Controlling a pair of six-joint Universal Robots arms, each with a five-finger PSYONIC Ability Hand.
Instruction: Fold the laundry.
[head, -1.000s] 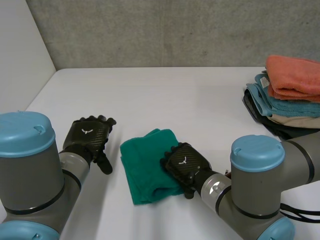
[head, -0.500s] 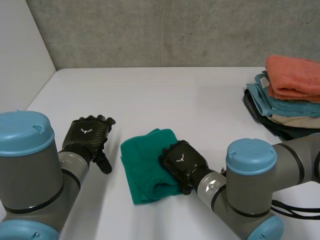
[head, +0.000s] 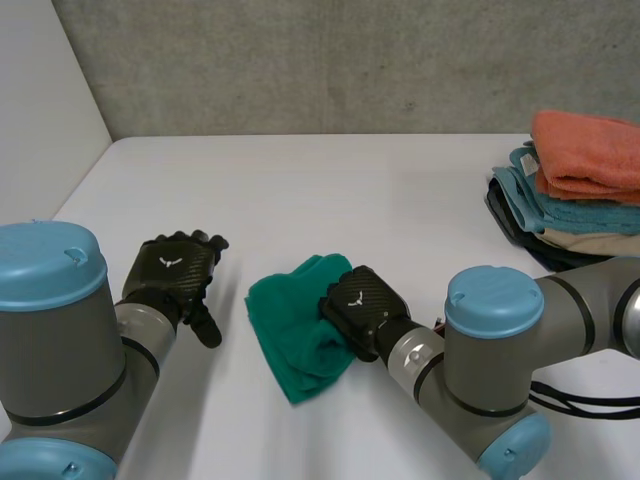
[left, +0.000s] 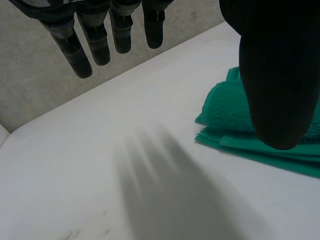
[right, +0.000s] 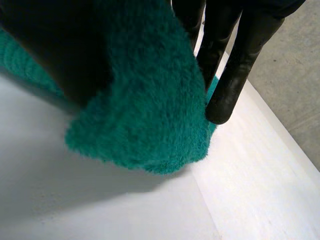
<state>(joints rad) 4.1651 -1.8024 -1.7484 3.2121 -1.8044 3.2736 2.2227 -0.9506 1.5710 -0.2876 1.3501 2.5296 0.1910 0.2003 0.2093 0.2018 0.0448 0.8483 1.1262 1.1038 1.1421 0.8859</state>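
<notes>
The smooth white bench (head: 330, 190) carries a pile of folded fluffy towels (head: 585, 165) at its right edge. Near the front, the small fuzzy green towel (head: 290, 325) has just bunched up and lifted on 1 side. The right hand (head: 357, 308) pinches that edge, so a fold seems started. The left hand (head: 178, 272) hangs beside the towel, fingers straight, holding nothing.

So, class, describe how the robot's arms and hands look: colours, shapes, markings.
Left arm and right arm: thick grey cylinders, each joint closed by a rounded light-blue cap, with thin black rings. Left hand and right hand: black, with a woven-looking back bearing a small white emblem.
</notes>
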